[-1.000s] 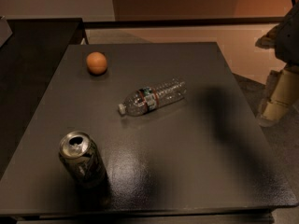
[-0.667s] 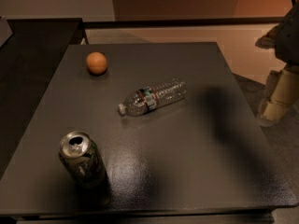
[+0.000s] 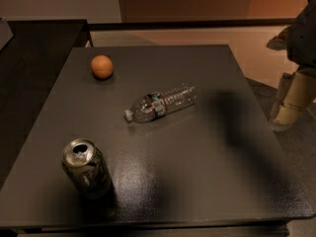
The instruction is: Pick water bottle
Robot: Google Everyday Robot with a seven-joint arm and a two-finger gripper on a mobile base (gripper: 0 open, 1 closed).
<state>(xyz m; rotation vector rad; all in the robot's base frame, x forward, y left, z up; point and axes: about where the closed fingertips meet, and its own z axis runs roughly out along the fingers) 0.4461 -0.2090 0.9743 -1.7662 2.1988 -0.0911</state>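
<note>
Only the arm has moved slightly since a second ago: the water bottle (image 3: 160, 102) and the can sit where they were. The gripper (image 3: 289, 107) hangs off the right edge of the table (image 3: 207, 177), well apart from the bottle and beyond the tabletop. It is fully open; it holds nothing that I can see.

The bottle lies on its side near the middle of the table, white cap (image 3: 128, 115) pointing toward the near left and base toward the far right. It is well clear of the orange ball (image 3: 101, 66) at the far left and the dented silver can (image 3: 86, 168) standing at the near left.

I judge it light, and thin-walled enough to buckle under a hard squeeze (it looks close to empty, though I can't be sure). Being round and smooth, it will likely roll or skid if I nudge one side first. The ribs should give some bite, so I would come down across the body near the dark label band (image 3: 157, 104), with the jaws set square to its long axis. I would close gently and stay off the tapered neck, where a grasp would slip.
</note>
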